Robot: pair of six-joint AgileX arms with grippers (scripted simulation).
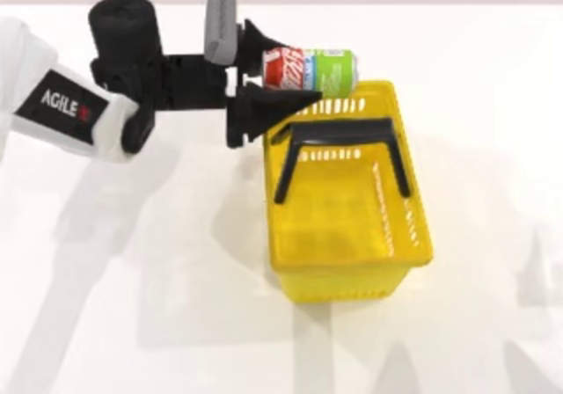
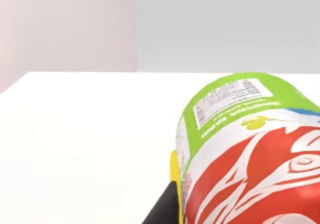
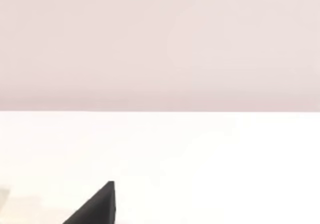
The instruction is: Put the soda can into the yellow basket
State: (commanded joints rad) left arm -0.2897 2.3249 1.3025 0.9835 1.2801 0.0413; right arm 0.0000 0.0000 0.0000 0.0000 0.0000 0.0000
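The soda can (image 1: 312,69) lies on its side in the air, red end toward my left arm and green end pointing right. My left gripper (image 1: 299,70) is shut on its red part, just above the far rim of the yellow basket (image 1: 413,209). The basket's black handle (image 1: 339,134) is folded across the far half. In the left wrist view the soda can (image 2: 250,149) fills the near field, with a strip of the yellow basket (image 2: 173,170) beside it. My right arm is out of the top view; its wrist view shows only a dark wedge (image 3: 97,206) over white table.
The white table (image 1: 132,280) spreads around the basket on all sides. A pale wall (image 2: 65,29) rises behind the table's far edge. Shadows of the arms fall on the tabletop.
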